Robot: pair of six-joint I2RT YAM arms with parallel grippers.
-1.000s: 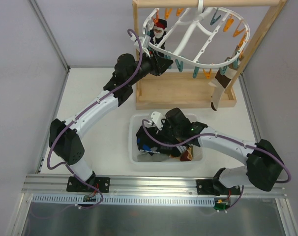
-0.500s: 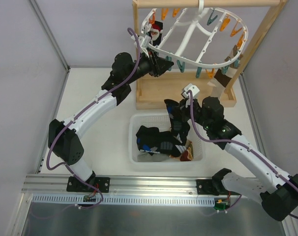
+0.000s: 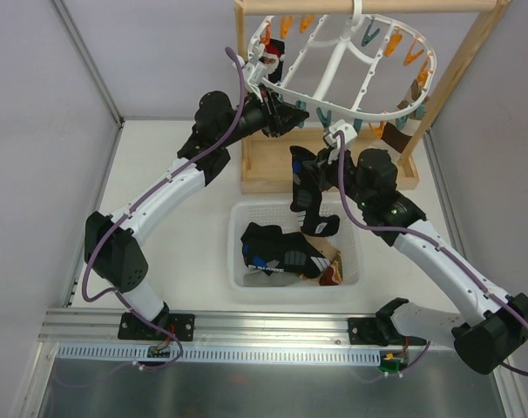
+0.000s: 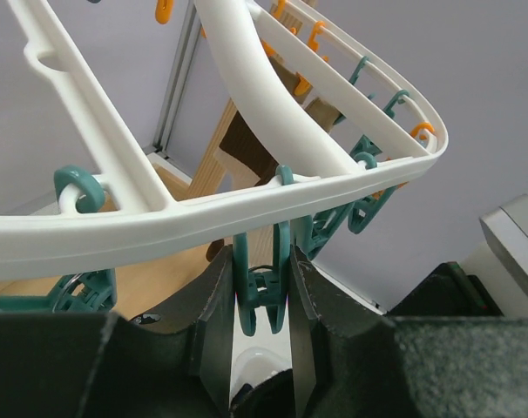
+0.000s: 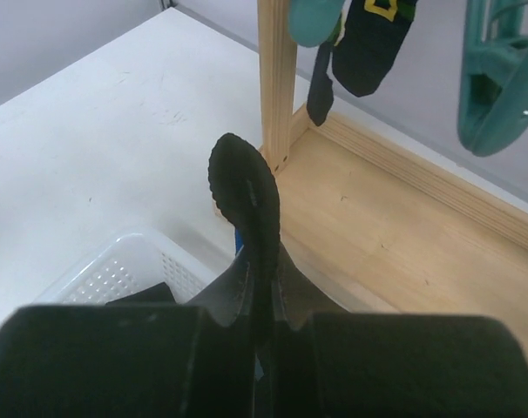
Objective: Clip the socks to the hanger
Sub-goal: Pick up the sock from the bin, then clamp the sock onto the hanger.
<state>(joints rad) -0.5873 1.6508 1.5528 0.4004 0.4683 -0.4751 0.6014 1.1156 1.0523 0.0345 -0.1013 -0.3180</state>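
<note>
The white ring hanger [image 3: 334,105] hangs from the wooden stand, with orange and teal clothespins on it. My left gripper [image 3: 292,114] is at the hanger's near-left rim, shut on a teal clothespin [image 4: 264,283] that hangs under the rim [image 4: 203,213]. My right gripper [image 3: 323,167] is shut on a black sock [image 3: 306,190] and holds it in the air over the basket's far edge, below the hanger. In the right wrist view the sock [image 5: 247,196] stands up from between the fingers. A dark red patterned sock [image 3: 269,57] and a brown-and-cream sock [image 3: 412,97] hang clipped on the hanger.
A white mesh basket [image 3: 237,228] near the front holds several more socks [image 3: 277,250]. The wooden stand's base [image 3: 273,170] and uprights [image 3: 451,78] lie behind it. Another teal clothespin [image 5: 499,87] and a dark sock [image 5: 373,39] hang above the right wrist.
My right gripper has lifted the black sock out of the basket and up toward the hanger. My left gripper has stayed at the hanger's rim, shifting slightly.
</note>
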